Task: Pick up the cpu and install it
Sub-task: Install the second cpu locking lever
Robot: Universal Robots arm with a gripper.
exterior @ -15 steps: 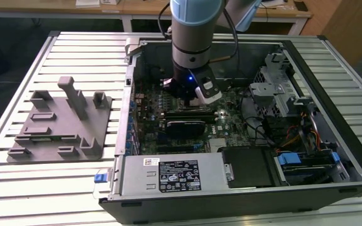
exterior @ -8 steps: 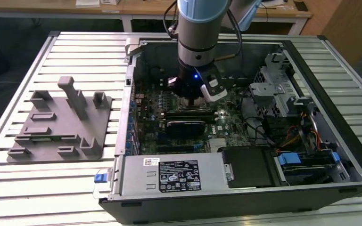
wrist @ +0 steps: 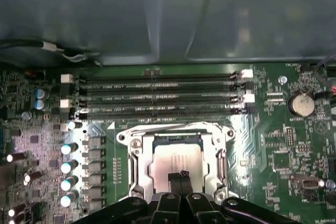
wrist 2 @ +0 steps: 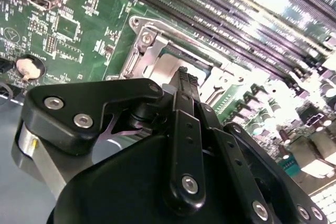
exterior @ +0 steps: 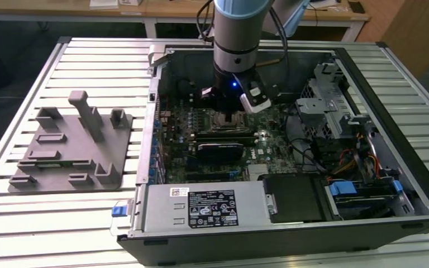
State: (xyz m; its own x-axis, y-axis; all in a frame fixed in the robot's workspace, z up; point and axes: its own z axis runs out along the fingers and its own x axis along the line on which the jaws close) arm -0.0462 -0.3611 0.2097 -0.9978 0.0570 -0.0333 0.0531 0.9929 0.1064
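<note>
the exterior view shows the arm reaching down into the open computer case [exterior: 393, 184], its gripper [exterior: 233, 118] low over the socket [exterior: 225, 124] near the frame's centre, with the grey fixture [exterior: 69, 148] well apart at the left. in the first wrist view the cpu [wrist: 176, 161] lies flat inside the socket's metal frame [wrist: 131, 140] at lower centre, its silvery top plate showing — so pickup and carry look done, and placement seems nearly finished. the fingertips [wrist: 178, 178] sit close together at the chip's near edge; they are shut on nothing and do not grip it. the frame looks open, so clamping seems left.
</note>
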